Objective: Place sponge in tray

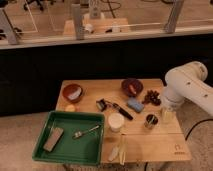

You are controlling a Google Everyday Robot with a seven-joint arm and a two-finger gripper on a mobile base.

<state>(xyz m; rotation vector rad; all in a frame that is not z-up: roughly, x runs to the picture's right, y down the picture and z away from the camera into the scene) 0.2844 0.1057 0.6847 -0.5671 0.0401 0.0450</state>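
Observation:
The light-blue sponge point(135, 104) lies on the wooden table point(165, 145), right of centre, in front of a dark-red bowl. The dark-green tray point(75, 116) sits at the table's front left corner and partly overhangs it. It holds a flat brownish-grey block point(53, 138) and a fork point(86, 132). My white arm point(186, 86) reaches in from the right. The gripper point(166, 113) hangs well above the table's right edge, about a hand's width right of the sponge and apart from it.
Two dark-red bowls point(73, 92) point(132, 86) stand at the back. Dark grapes point(151, 96) and a small dark cup lie right of the sponge; a black-handled tool point(114, 107), a white cup point(115, 122) and pale utensils point(119, 150) lie between sponge and tray.

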